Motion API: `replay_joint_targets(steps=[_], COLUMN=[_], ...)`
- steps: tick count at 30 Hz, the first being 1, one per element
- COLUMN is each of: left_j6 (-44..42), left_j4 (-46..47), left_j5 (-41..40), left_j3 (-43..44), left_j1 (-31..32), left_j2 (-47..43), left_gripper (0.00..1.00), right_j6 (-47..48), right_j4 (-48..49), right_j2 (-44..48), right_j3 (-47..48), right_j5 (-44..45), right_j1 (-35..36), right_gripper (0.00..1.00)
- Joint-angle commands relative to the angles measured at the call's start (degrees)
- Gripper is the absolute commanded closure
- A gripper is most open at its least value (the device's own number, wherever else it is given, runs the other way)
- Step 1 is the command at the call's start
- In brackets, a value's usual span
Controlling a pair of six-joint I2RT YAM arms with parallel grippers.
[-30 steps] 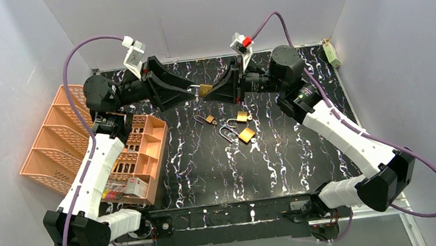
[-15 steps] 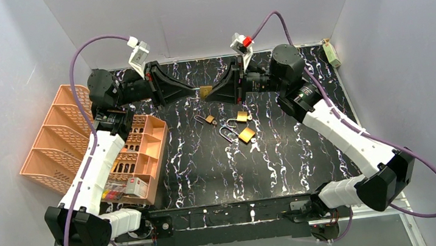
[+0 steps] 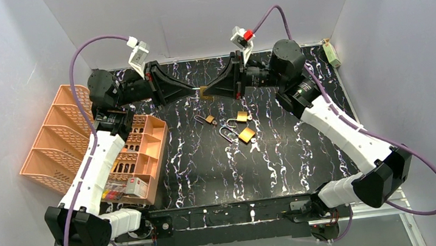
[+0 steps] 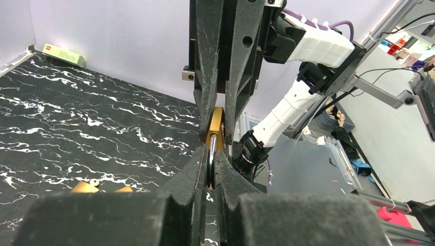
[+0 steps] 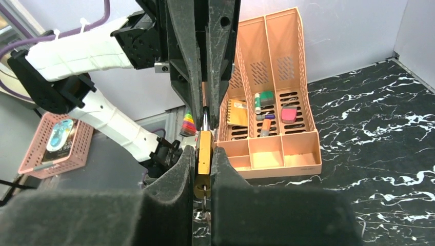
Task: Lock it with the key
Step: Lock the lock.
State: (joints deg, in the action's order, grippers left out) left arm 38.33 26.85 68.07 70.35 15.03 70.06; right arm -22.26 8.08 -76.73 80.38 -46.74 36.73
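A brass padlock (image 3: 203,90) hangs in the air over the far middle of the table, held between both grippers. My left gripper (image 3: 197,90) is shut on its silver shackle (image 4: 211,156); the brass body (image 4: 216,128) shows just beyond my fingertips. My right gripper (image 3: 210,91) is shut on the brass body (image 5: 204,151) from the opposite side. A key with a ring (image 5: 203,193) sticks out of the body's underside between the right fingers. The two grippers face each other tip to tip.
Three more brass padlocks lie on the black marbled table: a small one (image 3: 209,119), another (image 3: 242,116), and a larger one (image 3: 246,134) with its shackle open. An orange organiser (image 3: 76,138) stands at the left. A small green box (image 3: 332,53) lies at the far right.
The left gripper closed on the padlock a second ago. The right wrist has since shifted slightly up and away. The padlock stays clamped between both grippers, almost in place.
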Motion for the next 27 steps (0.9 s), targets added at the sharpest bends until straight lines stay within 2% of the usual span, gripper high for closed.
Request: replay_joint_targets(steps=[1,5,6,8,9,10,11,12,14,16,18,19,22,24,27], left_j6=[0.84,-0.42,-1.67,-3.91,-4.22,-3.91,-3.05,-1.67,1.87,6.99,11.88,14.00,15.75,16.11,17.12], left_j4=[3.33,1.75,0.21,-4.22,-4.80,-4.55,-3.39,-1.73,2.73,9.56,16.02,18.48,20.85,21.13,21.94], left_j5=[-1.77,-1.84,-1.87,-2.46,-2.81,-2.93,-2.82,-2.55,-1.52,-0.15,0.33,0.43,1.18,1.83,2.48], left_j3=[-0.10,0.33,0.71,1.23,1.09,0.73,0.05,-0.76,-2.41,-4.70,-6.22,-6.82,-6.89,-6.37,-5.52], left_j1=[-0.74,-1.26,-1.54,-2.40,-3.02,-3.67,-4.30,-4.83,-5.61,-5.75,-5.79,-5.80,-5.76,-5.71,-5.57], left_j2=[-1.42,-1.82,-2.09,-2.87,-3.36,-3.96,-4.47,-4.91,-5.24,-4.94,-4.12,-3.68,-2.41,-1.77,-0.98], left_gripper=[1.00,1.00,0.97,0.63,0.55,0.52,0.52,0.56,0.75,0.79,0.73,0.66,0.57,0.56,0.65], right_j6=[-1.37,-2.67,-3.92,-8.03,-10.20,-12.36,-13.75,-14.34,-15.00,-15.46,-14.98,-15.07,-15.64,-16.21,-18.19], right_j4=[3.74,4.55,5.58,9.14,10.68,11.81,12.46,12.63,12.60,12.24,10.50,10.47,11.03,11.71,14.51], right_j2=[-0.69,-0.16,0.05,0.47,0.32,0.17,-0.02,-0.18,-0.62,-1.34,-2.26,-2.66,-3.26,-3.53,-4.44], right_j3=[3.13,2.82,2.53,1.51,1.21,1.11,1.14,1.39,1.85,2.75,3.85,3.98,4.05,4.22,4.33], right_j5=[-1.46,-2.41,-3.20,-5.45,-6.27,-8.09,-9.11,-9.80,-10.96,-11.86,-13.27,-13.85,-14.90,-15.32,-15.69], right_j1=[-0.21,-0.78,-1.53,-3.81,-5.29,-6.60,-7.56,-8.09,-8.55,-8.52,-8.52,-8.52,-8.50,-8.47,-8.44], right_gripper=[1.00,1.00,1.00,1.00,1.00,1.00,1.00,1.00,1.00,1.00,1.00,1.00,1.00,1.00,1.00])
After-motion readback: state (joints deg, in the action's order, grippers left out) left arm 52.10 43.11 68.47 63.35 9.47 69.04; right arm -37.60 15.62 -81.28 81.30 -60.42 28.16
